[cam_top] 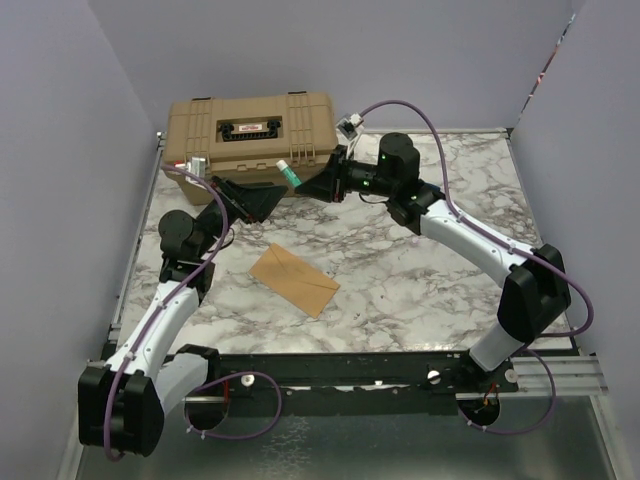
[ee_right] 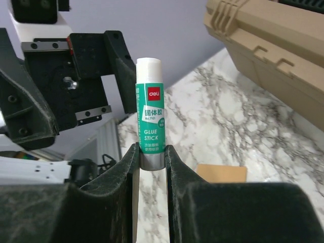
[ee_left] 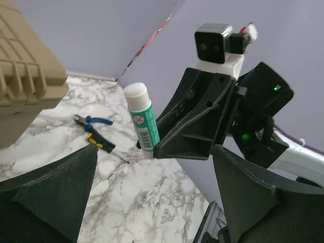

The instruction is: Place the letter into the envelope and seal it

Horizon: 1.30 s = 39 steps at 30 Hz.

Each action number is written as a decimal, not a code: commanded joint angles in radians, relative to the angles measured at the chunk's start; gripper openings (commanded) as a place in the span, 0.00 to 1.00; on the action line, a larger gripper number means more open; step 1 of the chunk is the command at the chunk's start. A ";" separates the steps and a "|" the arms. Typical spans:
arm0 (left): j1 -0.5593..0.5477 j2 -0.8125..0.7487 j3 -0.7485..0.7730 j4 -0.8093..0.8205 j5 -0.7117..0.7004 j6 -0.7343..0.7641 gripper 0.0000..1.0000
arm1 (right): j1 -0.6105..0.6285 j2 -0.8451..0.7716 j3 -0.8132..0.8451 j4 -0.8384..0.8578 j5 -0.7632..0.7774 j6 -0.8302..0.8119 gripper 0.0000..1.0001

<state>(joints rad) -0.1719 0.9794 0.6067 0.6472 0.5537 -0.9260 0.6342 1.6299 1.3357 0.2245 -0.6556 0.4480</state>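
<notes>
Envelope (cam_top: pixel 293 279): orange-brown, lying flat on the marble bench (cam_top: pixel 420 260), left of centre, one corner pointing toward the near edge. Nothing touches it, and both claws are well apart from it on the far side. Cannot tell from the top view whether the flap is open or closed. One corner of it shows in the right wrist view, just behind the right finger.

Glue stick (ee_right: pixel 150 116): green label, white cap on, held upright.

Right claw (ee_right: pixel 151 154): closed narrowly on the bottom end of the glue stick, one finger pressing each side. The label and cap stand clear above the fingertips. It is raised over the far part of the bench, just in front of the tan case (cam_top: pixel 250 130).

Left claw (cam_top: pixel 262 205): spread wide and holding nothing. Its fingers (ee_left: pixel 55 197) sit at either side of the left wrist view, with the glue stick and the right claw framed between them. It faces the right claw at close range, with no contact visible.

Blue-handled pliers (ee_left: pixel 93 121): on the bench beyond the glue stick, near the case.
</notes>
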 commanded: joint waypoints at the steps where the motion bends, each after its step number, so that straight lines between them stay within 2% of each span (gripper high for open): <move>1: -0.007 0.017 0.035 0.177 0.028 -0.081 0.93 | -0.004 -0.012 0.037 0.097 -0.107 0.152 0.10; 10: -0.047 0.076 0.027 0.260 -0.008 -0.126 0.69 | -0.003 0.011 0.013 0.193 -0.190 0.234 0.07; 17: -0.047 0.115 0.031 0.331 -0.014 -0.175 0.56 | -0.003 0.025 0.018 0.169 -0.241 0.222 0.06; 19: -0.048 0.118 0.026 0.343 -0.012 -0.180 0.49 | -0.002 0.025 0.015 0.172 -0.244 0.225 0.06; 25: -0.047 0.123 0.014 0.345 -0.019 -0.197 0.40 | -0.002 0.030 0.014 0.195 -0.255 0.242 0.06; 30: -0.047 0.125 0.016 0.348 -0.021 -0.202 0.18 | -0.002 0.035 0.020 0.184 -0.265 0.246 0.06; 32: -0.046 0.126 0.018 0.351 -0.014 -0.203 0.01 | -0.002 0.037 0.022 0.188 -0.264 0.255 0.06; 34: -0.047 0.124 0.012 0.357 -0.012 -0.208 0.00 | -0.002 0.042 0.031 0.189 -0.265 0.272 0.10; 39: -0.046 0.115 0.010 0.384 -0.030 -0.229 0.00 | -0.006 0.034 0.009 0.215 -0.240 0.339 0.32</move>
<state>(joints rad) -0.2192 1.1019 0.6151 0.9668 0.5491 -1.1385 0.6334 1.6596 1.3472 0.3943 -0.8845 0.7189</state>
